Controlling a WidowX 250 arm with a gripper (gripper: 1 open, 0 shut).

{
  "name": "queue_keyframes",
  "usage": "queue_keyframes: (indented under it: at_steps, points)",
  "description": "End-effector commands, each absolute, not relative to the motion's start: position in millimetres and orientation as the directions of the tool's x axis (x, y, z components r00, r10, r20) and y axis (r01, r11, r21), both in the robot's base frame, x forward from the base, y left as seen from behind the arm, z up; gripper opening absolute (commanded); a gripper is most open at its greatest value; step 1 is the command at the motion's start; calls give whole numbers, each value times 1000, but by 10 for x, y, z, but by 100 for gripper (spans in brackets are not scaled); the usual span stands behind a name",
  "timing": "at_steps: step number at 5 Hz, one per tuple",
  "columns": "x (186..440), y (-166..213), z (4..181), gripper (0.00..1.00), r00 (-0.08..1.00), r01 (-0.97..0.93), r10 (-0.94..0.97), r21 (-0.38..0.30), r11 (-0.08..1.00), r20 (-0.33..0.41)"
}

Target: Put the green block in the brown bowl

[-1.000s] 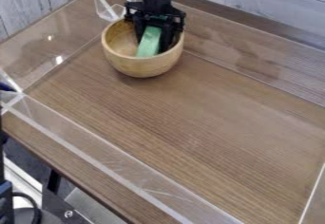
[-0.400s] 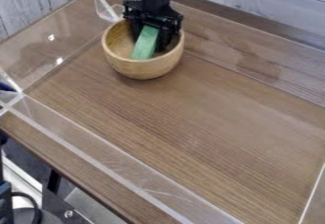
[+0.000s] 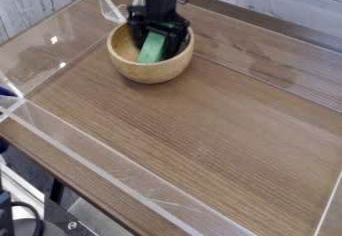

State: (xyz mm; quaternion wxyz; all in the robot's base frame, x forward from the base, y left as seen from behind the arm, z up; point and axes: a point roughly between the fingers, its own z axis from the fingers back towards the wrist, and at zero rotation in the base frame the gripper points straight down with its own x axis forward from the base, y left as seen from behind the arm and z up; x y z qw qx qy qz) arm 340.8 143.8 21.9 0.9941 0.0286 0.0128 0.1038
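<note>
Camera view: hand (image 3: 156, 42) down in brown bowl (image 3: 150, 70) — fingers straddle green block (image 3: 154, 48), grip unclear.

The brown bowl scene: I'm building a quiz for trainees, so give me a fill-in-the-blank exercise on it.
1. The green block lies inside the brown ____.
2. The gripper hangs directly ____ the bowl.
3. The bowl stands on a ____ table.
4. The block's colour is ____.

Missing words: bowl; above; wooden; green

Wooden table (image 3: 201, 140) inside clear acrylic walls (image 3: 40, 75)
</note>
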Motion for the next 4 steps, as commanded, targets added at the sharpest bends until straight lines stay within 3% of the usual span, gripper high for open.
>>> queue_keyframes:
  at_steps: [1,2,3,4]
  points:
    - [3412,1481,558,100,970,-240,238,36,970,49]
    - [3432,1493,911,100,971,-217,216,-5,976,104]
    - [3465,1493,1388,100,963,-182,188,-46,982,194]
    - [3472,1460,1804,100,951,-192,194,-31,981,240]
